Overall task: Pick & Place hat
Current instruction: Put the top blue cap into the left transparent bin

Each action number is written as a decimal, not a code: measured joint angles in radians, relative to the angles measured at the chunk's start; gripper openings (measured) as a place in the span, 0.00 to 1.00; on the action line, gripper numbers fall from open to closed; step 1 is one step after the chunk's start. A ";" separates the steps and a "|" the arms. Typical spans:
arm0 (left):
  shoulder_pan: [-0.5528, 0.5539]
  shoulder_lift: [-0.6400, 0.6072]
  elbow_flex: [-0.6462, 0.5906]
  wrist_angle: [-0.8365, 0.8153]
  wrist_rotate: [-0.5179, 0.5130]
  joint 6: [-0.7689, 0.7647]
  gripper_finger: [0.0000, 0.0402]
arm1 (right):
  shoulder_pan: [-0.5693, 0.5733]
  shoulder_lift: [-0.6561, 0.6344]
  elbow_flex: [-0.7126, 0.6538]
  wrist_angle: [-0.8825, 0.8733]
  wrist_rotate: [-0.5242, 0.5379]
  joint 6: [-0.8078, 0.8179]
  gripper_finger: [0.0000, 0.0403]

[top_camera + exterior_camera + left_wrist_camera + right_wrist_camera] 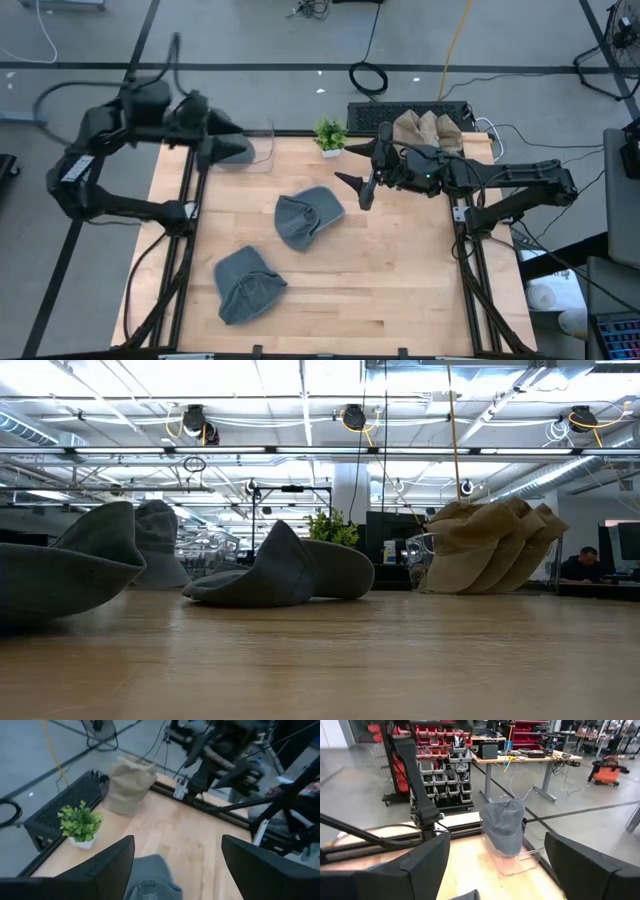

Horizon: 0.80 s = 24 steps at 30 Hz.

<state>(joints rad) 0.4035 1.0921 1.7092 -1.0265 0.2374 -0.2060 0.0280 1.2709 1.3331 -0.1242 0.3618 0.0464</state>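
Observation:
Two grey hats lie on the wooden table in the high view: one in the middle (308, 217) and one nearer the front (248, 283). A third grey hat (505, 827) sits in a clear container (255, 150) at the far left corner. My left gripper (228, 140) hovers open over that container, and a grey hat (150, 882) shows low between its fingers. My right gripper (358, 188) is open, above the table to the right of the middle hat, pointing left. The low view shows the hats (285, 570) resting on their brims and no gripper.
A stack of tan hats (428, 130) stands at the far right edge. A small potted plant (330, 135) sits at the far edge between both grippers. Black frame rails run along the table's left and right sides. Bare wood lies on the near right.

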 joint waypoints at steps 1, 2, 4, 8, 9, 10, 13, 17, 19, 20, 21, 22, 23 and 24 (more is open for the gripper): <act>-0.035 -0.015 0.000 0.001 -0.027 -0.019 0.77 | 0.000 0.000 0.000 0.000 0.000 0.021 0.77; -0.070 -0.026 0.000 0.001 -0.054 -0.034 0.77 | 0.000 0.000 0.000 0.000 0.000 0.052 0.77; -0.145 -0.038 0.000 0.001 -0.097 -0.062 0.77 | 0.000 0.000 0.000 0.000 0.000 0.111 0.77; -0.298 -0.041 0.000 0.001 -0.196 -0.100 0.77 | 0.008 0.000 0.000 0.000 0.002 0.121 0.77; -0.337 -0.038 0.000 0.001 -0.221 -0.108 0.77 | 0.014 0.000 0.000 0.000 0.003 0.120 0.77; -0.374 -0.033 0.000 0.001 -0.244 -0.114 0.77 | 0.020 0.000 0.000 0.000 0.002 0.120 0.77; -0.483 -0.024 -0.019 0.009 -0.325 -0.113 0.77 | 0.048 0.000 0.000 0.000 0.004 0.119 0.77; -0.609 -0.033 -0.098 0.012 -0.480 -0.104 0.77 | 0.110 0.000 0.000 0.000 0.051 0.118 0.77; -0.658 -0.048 -0.163 0.034 -0.539 -0.119 0.77 | 0.136 0.000 0.000 0.000 0.063 0.117 0.77; -0.679 -0.058 -0.199 0.063 -0.557 -0.124 0.77 | 0.146 0.000 0.000 -0.001 0.068 0.110 0.77; -0.697 -0.067 -0.235 0.097 -0.570 -0.130 0.77 | 0.152 0.000 0.000 -0.006 0.076 0.098 0.77; -0.711 -0.078 -0.269 0.130 -0.578 -0.133 0.77 | 0.156 0.000 0.000 -0.013 0.082 0.083 0.77; -0.721 -0.089 -0.303 0.162 -0.582 -0.134 0.77 | 0.159 0.000 0.000 -0.017 0.083 0.071 0.77; -0.728 -0.100 -0.335 0.193 -0.587 -0.134 0.77 | 0.158 0.000 0.000 -0.020 0.083 0.064 0.77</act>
<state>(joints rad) -0.3245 0.9923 1.3744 -0.8334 -0.3498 -0.3402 0.1859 1.2709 1.3331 -0.1437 0.4450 0.1107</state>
